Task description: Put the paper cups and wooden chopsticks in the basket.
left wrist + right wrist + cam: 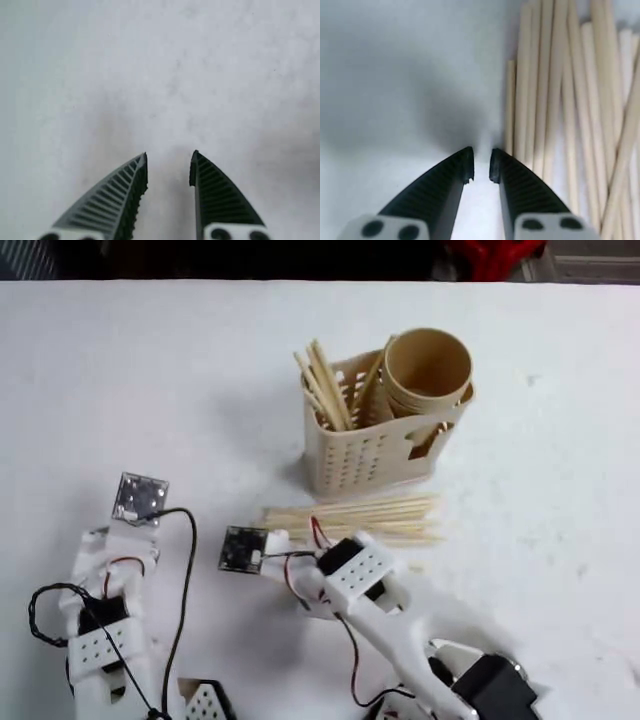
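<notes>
Wooden chopsticks (555, 100) — apparently beside right gripper (481, 165)

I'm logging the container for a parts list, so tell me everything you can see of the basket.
The basket is a small cream-coloured bin, plastic by its look. Its walls are pierced by rows of small slots, with a larger cutout near the front rim. It stands upright on the white table. A bunch of wooden chopsticks leans out of one side, and stacked paper cups sit in the other. The loose chopsticks lie on the table just in front of its base.
</notes>
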Controlling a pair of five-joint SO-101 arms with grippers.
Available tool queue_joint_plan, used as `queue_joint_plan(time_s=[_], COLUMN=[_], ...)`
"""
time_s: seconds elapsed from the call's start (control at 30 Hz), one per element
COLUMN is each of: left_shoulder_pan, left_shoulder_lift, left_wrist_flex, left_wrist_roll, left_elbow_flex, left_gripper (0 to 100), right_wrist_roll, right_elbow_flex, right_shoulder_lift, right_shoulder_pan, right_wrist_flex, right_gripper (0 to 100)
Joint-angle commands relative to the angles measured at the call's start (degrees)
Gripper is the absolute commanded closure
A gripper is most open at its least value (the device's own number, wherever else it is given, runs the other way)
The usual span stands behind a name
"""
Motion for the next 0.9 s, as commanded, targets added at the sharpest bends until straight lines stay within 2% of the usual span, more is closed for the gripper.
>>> queue_joint_plan(time_s=[0.0, 0.07, 0.37, 0.7, 0.87], left_shoulder_pan=[0.8, 0.8, 0.8, 0.8, 0.8], left_shoulder_lift=[-0.7, -0.7, -0.7, -0.7, -0.7], left_wrist_flex=[-1.1, -1.1, -1.1, -1.1, -1.1], left_wrist_roll=[0.3, 0.3, 0.3, 0.3, 0.3], left_elbow_flex=[-0.2, -0.2, -0.2, -0.2, -0.2], left_gripper=[85, 85, 85, 85, 85], right_wrist_roll=[1.2, 1.9, 1.8, 1.8, 1.8], right_elbow_flex=[0.6, 0.6, 0.0, 0.7, 2.2], right_shoulder_lift=[-0.1, -0.1, -2.0, -16.7, -12.3], right_shoulder_pan=[1.1, 1.1, 1.3, 5.8, 5.8], right_wrist_flex=[-2.4, -2.4, -0.4, 6.5, 2.4], right_gripper=[93.3, 98.0, 98.1, 97.9, 89.7])
